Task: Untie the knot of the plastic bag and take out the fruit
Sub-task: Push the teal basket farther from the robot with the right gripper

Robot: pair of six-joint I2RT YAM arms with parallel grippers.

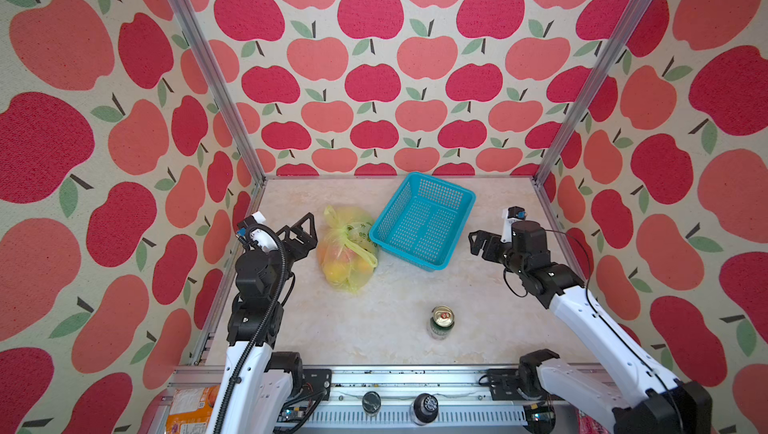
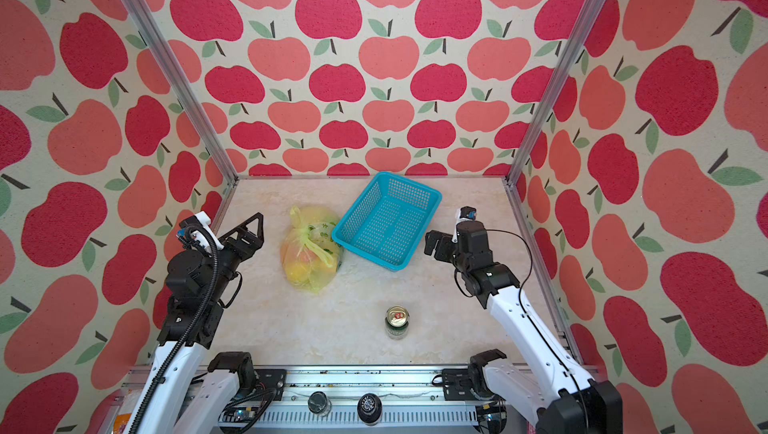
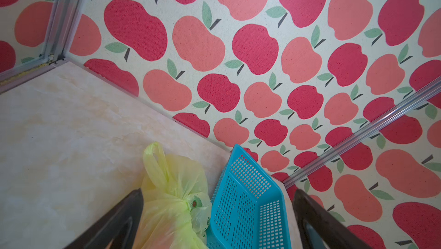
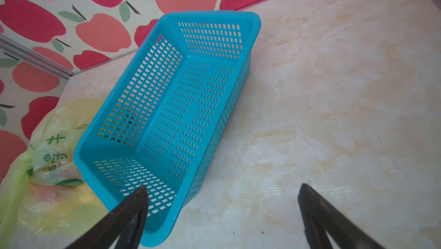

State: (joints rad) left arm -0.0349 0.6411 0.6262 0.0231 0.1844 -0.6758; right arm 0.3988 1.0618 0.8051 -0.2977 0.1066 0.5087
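fruit [image 1: 343,263] — indistinct inside plastic bag [image 1: 351,222]

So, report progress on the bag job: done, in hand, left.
Done: nothing yet. The knot is tied, the fruit sits inside the plastic bag, and the turquoise basket holds nothing. In hand: nothing gripped; the left gripper hangs open beside the bag, the right gripper open by the basket. Left: untie the knot, then take out the fruit.

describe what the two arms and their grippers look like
Both arms have white links with black joints and wrists. The left arm carries a thick black ribbed hose, the right arm a thin black cable. The left gripper and right gripper are black with triangular cut-out frames.
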